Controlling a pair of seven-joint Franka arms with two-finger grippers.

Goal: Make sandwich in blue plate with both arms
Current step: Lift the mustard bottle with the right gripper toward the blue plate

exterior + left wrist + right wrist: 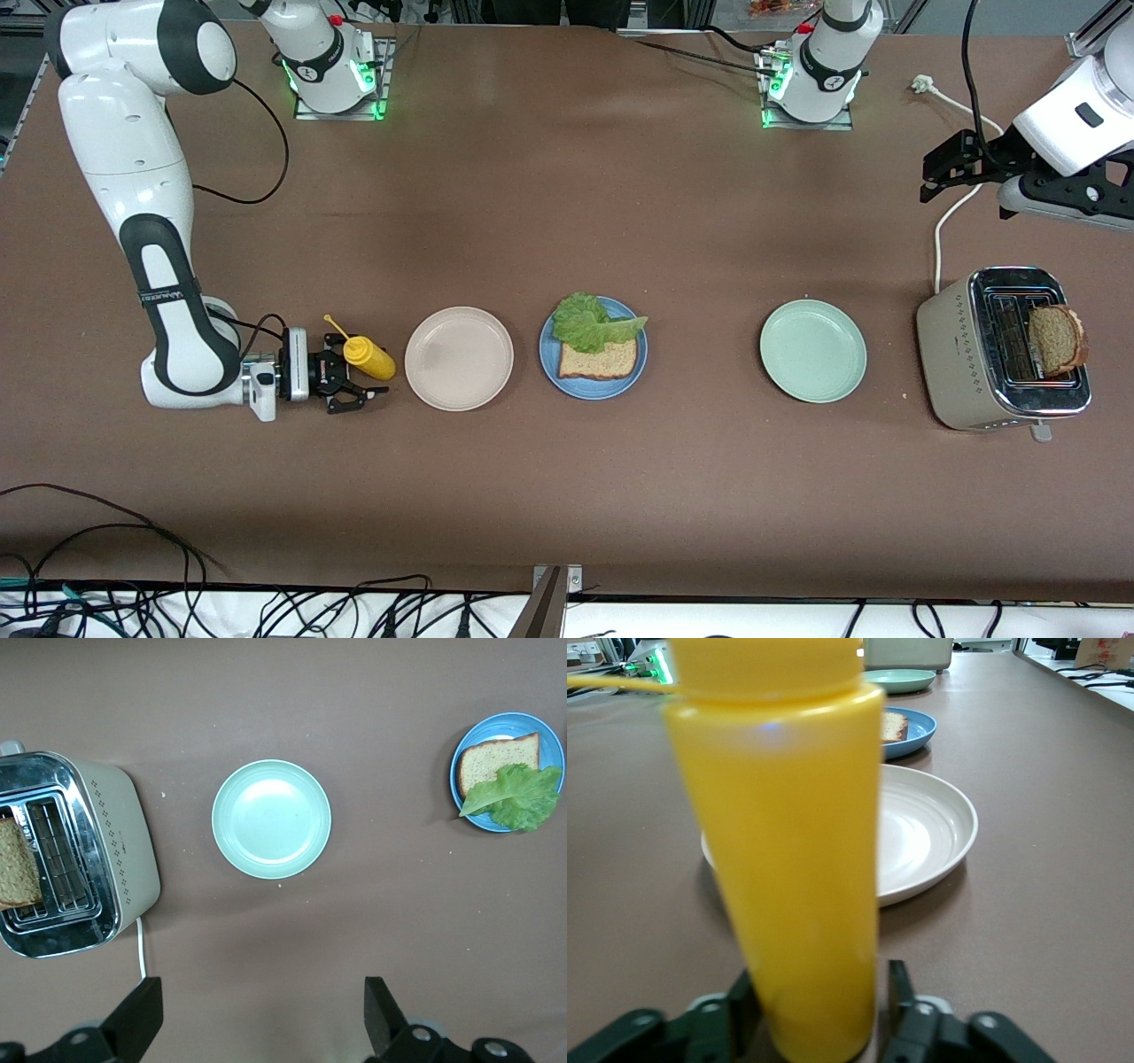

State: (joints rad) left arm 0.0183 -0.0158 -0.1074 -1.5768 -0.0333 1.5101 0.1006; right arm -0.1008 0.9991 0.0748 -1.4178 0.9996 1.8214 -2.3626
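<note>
1. Biggest worry for me is the yellow squeeze bottle [370, 357]. The right gripper [350, 396] is down at table level at the right arm's end, fingers either side of the bottle's base, narrowed partway in. I can't tell if they're actually gripping it. If they're too low or off-centre, the bottle could tip or squirt out sideways, and its thin nozzle sticks up toward the arm.

2. The toaster [952, 346] sits at the left arm's end with one bread slice [1057, 338] poking out of a slot. The left gripper [952, 168] hangs in the air over bare table near the toaster's cord, fingers spread wide, holding nothing; that arm looks to be waiting. Pulling the slice at an angle could snag it on the slot or drag the toaster.

3. The blue plate [551, 372] is mid-table with a bread slice [600, 359] and a lettuce leaf [589, 321] on top. The leaf hangs over the rim, so a nudge could flick it off.

4. Room: the beige plate [458, 358] is just beside the bottle, so a sideways swing would clip it. The mint plate [812, 350] sits between the blue plate and the toaster. Plenty of bare table nearer the camera.
</note>
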